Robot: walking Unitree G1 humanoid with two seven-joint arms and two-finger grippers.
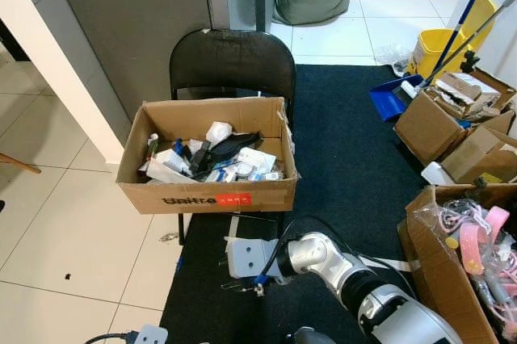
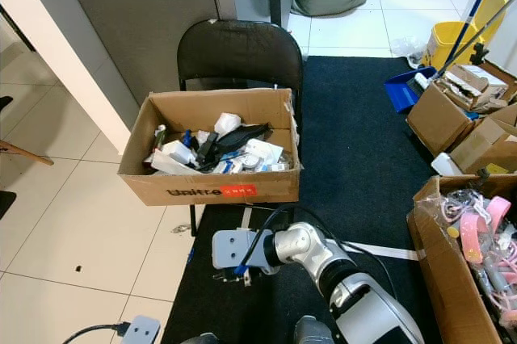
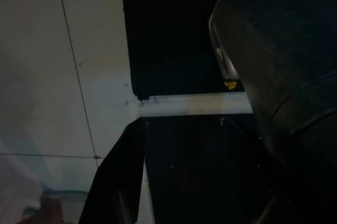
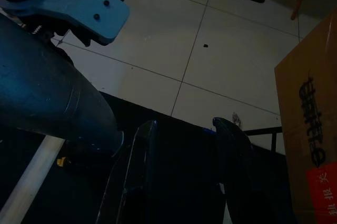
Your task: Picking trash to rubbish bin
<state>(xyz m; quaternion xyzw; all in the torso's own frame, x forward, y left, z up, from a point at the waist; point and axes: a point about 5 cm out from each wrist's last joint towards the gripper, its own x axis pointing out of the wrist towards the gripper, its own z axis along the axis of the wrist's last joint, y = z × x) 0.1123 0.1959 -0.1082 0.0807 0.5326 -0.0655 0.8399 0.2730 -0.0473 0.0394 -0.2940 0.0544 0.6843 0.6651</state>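
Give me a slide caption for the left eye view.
Cardboard box of trash on a black chair, right arm reaching low over the dark rug.

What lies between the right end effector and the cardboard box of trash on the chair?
Bare black carpet and the chair's leg; in the right wrist view, nothing else separates the right end effector from the cardboard box.

Both eye views look from the robot's head forward and down, from rather far. They share the same scene: the cardboard box (image 1: 208, 154) on the black chair (image 1: 232, 63), the dark carpet (image 1: 347, 158) and the tiled floor (image 1: 73, 223). The left wrist view is close to the ground and looks down at the edge where carpet meets tiles. The right wrist view is also low; it faces along the right gripper (image 4: 184, 171) toward the tiles and one side of the box.
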